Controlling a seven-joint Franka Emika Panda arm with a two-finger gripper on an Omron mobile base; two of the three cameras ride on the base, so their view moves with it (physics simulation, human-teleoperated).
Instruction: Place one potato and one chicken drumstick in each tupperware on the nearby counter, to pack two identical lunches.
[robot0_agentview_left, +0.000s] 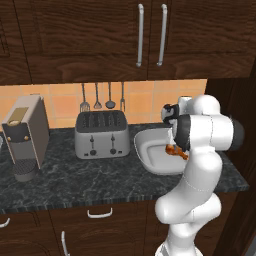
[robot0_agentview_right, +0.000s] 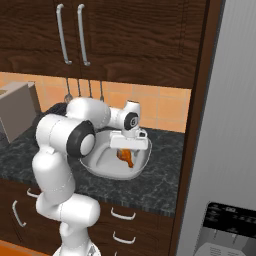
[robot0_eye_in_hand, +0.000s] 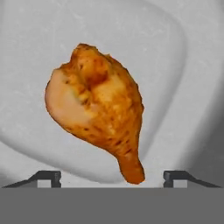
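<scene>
Left base view: white arm rising from lower right, bent over the counter, a dark marbled band across the middle of the frame. Right of centre, one tupperware, pale and shallow, partly hidden behind the arm. At its right part, an orange-brown chicken drumstick showing just beside the arm's dark joint. Left of the tupperware, a silver toaster; far left, a grey coffee machine. Utensils hanging on the tiled wall above the toaster. Jaw state not readable here.

Right base view: arm coming from lower left, gripper just above the tupperware at centre frame. Drumstick right below the hand, over the container's bowl. Grey refrigerator filling the right side.

Hand view: drumstick large in the middle, thick end toward upper left, thin bone end pointing to lower centre. Pale tupperware floor all around behind it. Two dark fingertips at the bottom, set wide apart at left and right, with the bone end between them and touching neither: pincer apart, nothing clamped.
</scene>
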